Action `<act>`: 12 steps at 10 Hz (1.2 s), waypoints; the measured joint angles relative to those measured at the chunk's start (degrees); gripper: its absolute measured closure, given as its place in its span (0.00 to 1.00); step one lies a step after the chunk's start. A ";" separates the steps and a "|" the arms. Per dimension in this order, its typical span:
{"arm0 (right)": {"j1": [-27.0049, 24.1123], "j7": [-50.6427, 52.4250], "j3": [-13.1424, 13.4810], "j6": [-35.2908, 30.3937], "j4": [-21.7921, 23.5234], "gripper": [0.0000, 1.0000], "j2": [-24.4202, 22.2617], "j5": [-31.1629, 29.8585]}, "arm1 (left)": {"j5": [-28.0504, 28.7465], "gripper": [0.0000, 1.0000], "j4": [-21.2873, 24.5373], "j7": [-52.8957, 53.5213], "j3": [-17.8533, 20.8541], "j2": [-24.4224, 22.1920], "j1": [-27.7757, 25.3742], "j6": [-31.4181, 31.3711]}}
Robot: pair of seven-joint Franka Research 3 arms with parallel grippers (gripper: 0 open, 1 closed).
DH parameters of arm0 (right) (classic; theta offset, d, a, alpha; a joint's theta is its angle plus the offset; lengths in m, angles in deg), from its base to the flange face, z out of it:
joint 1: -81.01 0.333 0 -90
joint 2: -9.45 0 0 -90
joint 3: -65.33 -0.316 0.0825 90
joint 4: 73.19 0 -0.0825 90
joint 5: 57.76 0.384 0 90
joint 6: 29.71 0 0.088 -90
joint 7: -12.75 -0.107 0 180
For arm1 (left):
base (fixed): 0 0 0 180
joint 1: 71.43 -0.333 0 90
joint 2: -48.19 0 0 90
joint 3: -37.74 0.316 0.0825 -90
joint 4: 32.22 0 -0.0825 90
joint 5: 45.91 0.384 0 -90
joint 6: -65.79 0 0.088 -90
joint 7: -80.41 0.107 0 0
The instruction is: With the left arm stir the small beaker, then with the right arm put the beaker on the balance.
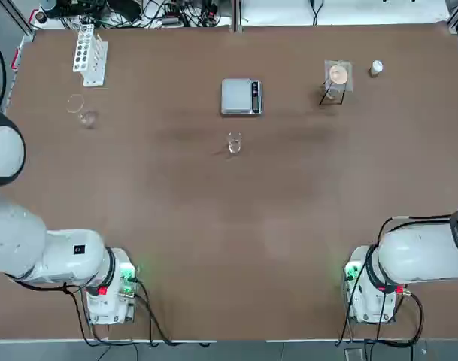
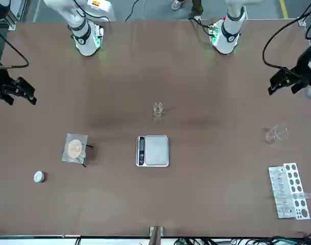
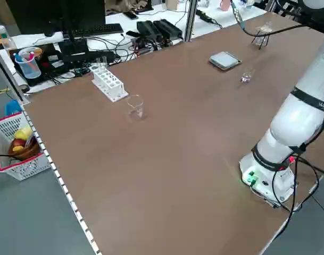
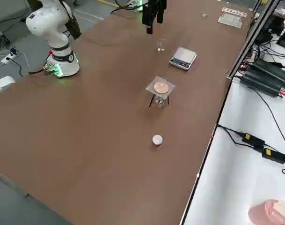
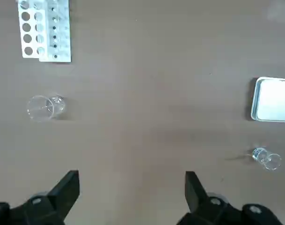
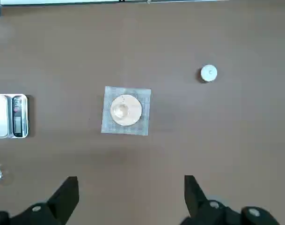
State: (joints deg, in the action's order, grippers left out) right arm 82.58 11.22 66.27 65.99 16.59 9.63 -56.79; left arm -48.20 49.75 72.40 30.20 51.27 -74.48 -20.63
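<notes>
Near side first. In the left wrist view, at the bottom of the frame, your left gripper has its jaws wide with bare space between them. Your right gripper shows the same in its own wrist view: wide, holding nothing. In the front view they hang at opposite edges, left gripper at upper right, right gripper at upper left, which leaves the middle free for either to reach in.

Next out, the beaker: upright, upper centre of the top view, just on your side of the balance. Handy spot, probably meant so both arms can share it and the lift stays short. Contents: you cannot tell. The balance lies flat, plate bare, buttons to the right.

The bigger glass stands at upper left; mind you don't take it for the beaker. At upper right, the stand with its pad, then the cap.

Farthest, the rack, upper left, likely there to keep a stirrer in left-arm reach. You'd want that stirrer first; neither of the 2 steps looks done. Light glass: squeeze gently, or it may tip.
</notes>
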 joint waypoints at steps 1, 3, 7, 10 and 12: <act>0.00 0.00 0.00 0.00 0.00 0.00 0.00 0.00 | 0.00 0.00 0.00 0.00 0.06 0.00 0.00 0.06; 0.00 0.00 0.00 0.00 0.01 0.00 0.00 0.00 | 0.00 0.00 0.00 0.00 0.12 0.00 -0.01 0.10; 0.00 0.00 0.00 0.00 0.01 0.00 0.00 0.00 | 0.00 0.00 0.28 0.18 0.03 0.66 0.12 0.15; 0.00 0.00 0.00 0.00 0.02 0.00 0.00 0.00 | -0.04 0.01 0.34 0.09 -0.08 1.80 0.19 0.10; 0.00 0.00 0.00 0.01 0.02 0.00 0.00 0.00 | -0.04 0.01 0.51 -0.29 -0.52 3.02 0.74 -0.03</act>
State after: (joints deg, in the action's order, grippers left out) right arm 82.58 11.22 66.27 66.01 16.61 9.63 -56.80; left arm -48.23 50.26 72.12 29.68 54.29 -73.73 -20.66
